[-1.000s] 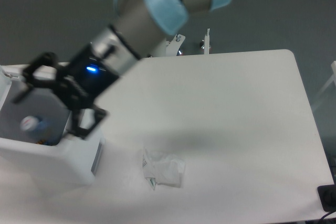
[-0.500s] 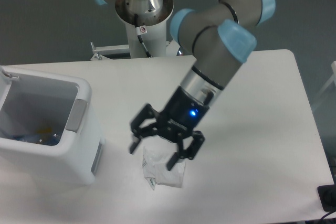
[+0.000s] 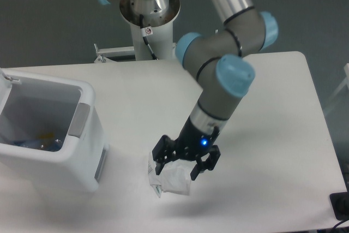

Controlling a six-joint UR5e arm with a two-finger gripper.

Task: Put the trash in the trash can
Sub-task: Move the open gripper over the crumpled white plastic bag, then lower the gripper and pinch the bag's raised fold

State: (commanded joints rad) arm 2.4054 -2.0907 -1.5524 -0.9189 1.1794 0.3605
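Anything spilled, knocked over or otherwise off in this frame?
Nothing stands out. The bin stands upright at the table's left edge with something bluish inside. The crumpled wrapper lies on the table, with the gripper down over it.

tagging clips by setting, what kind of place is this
Probably a robotics lab or test cell: a grey-and-blue jointed robot arm bolted at the edge of a plain white table, a large white boxy plastic bin, a crumpled white wrapper under the pincer, and bare grey flooring.

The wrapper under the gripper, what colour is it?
White, with a small green mark at its lower left edge; the wrapper shows in the fixed camera view.
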